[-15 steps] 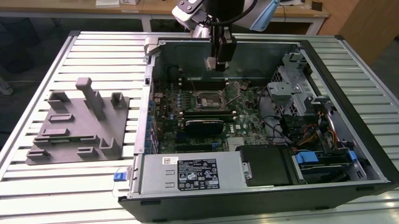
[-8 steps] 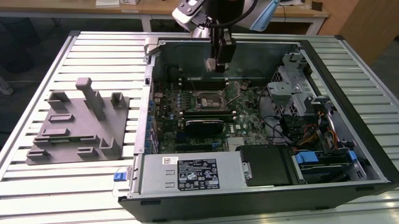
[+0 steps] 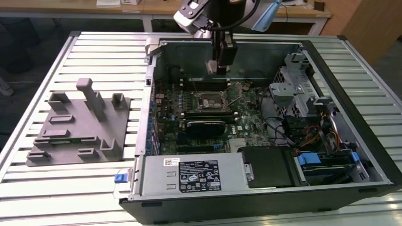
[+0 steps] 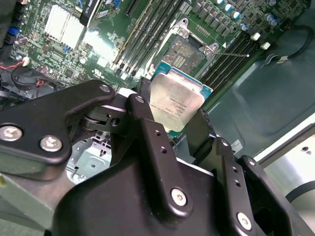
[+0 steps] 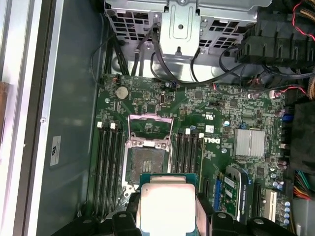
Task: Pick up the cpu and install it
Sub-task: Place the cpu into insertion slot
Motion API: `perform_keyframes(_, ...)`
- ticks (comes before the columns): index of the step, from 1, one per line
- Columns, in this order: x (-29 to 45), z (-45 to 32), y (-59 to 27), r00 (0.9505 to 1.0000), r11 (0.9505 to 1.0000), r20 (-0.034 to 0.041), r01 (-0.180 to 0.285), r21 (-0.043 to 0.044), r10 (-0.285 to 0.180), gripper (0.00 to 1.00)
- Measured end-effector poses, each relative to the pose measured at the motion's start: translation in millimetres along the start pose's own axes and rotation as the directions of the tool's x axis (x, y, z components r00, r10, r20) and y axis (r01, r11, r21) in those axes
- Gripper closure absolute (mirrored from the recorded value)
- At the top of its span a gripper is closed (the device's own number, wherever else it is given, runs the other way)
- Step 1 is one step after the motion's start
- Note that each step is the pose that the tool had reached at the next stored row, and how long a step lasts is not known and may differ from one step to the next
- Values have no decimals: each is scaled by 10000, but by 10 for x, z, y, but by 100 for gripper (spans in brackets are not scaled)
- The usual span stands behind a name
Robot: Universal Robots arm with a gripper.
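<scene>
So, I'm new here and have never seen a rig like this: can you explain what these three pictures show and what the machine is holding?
The machine is a single robot arm ending in a black two-fingered gripper. The exterior view comes from a camera off the arm, looking down on a slatted metal table. On it sit an open black-framed computer case and, towards the exterior view's left, a grey plastic tray with upright posts. Both wrist views come from cameras riding on the arm, looking past the gripper into the case. The gripper is shut on the cpu, a small flat square chip with a shiny silver top. It hangs above the green motherboard, near the open square socket, not yet seated.
</scene>
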State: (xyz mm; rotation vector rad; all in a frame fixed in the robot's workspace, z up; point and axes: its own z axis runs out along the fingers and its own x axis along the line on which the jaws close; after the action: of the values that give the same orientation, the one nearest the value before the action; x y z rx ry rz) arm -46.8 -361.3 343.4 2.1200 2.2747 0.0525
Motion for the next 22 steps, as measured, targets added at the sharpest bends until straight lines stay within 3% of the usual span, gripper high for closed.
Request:
perform_keyframes(7,58,63,9,10000,10000,8,-8,1,8,47)
perform_keyframes(14,85,124,9,9995,9995,30,-312,-19,312,47)
perform_keyframes(22,119,235,6,9999,9999,28,-145,-49,145,47)
